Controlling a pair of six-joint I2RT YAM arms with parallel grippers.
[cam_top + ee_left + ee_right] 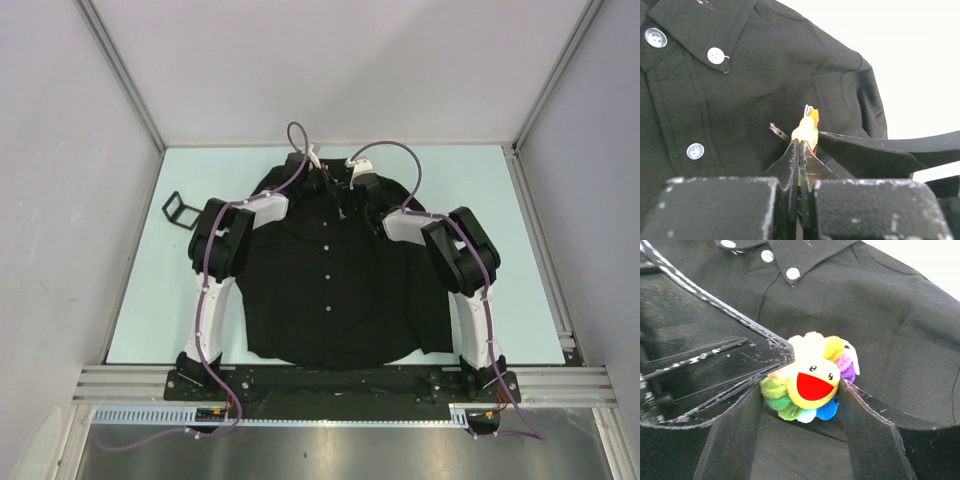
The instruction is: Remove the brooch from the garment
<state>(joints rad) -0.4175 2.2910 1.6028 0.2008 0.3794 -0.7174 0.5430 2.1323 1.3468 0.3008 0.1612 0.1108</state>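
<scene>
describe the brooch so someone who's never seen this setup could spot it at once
Find the black garment spread on the table and look at its chest, just below the collar. There sits the brooch, a fluffy round flower with rainbow petals and a yellow face with a red mouth. Unlike the small white buttons, it is colourful and much bigger.

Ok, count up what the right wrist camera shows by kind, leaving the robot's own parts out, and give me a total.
black shirt: 1
brooch: 1
white buttons: 3
Total: 5
</scene>
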